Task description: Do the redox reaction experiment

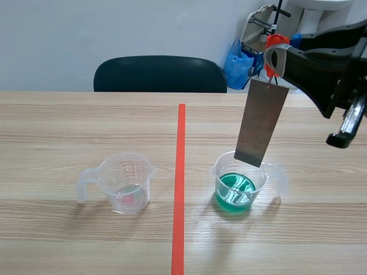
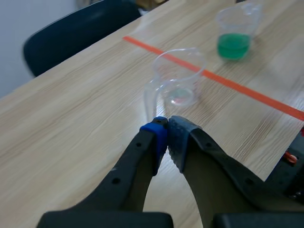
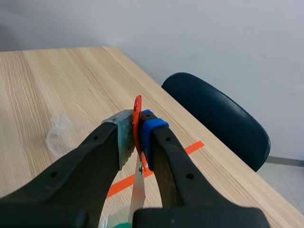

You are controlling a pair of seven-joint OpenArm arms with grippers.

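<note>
Worry: grey metal strip (image 1: pixel 261 123) dangling off the orange clip (image 1: pixel 275 51) in right gripper (image 3: pixel 137 136)'s pinch could swing, tipping clear green-liquid beaker (image 1: pixel 238 186).

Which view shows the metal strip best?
The scene view shows the whole metal strip and its orange clip. The right wrist view shows only the strip's edge under the right hand; the left wrist view misses it.

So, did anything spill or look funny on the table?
Nothing spilled. Both cups stand upright: the green-liquid cup and the nearly empty cup. The metal strip hangs slightly tilted by its orange clip in the right gripper.
</note>
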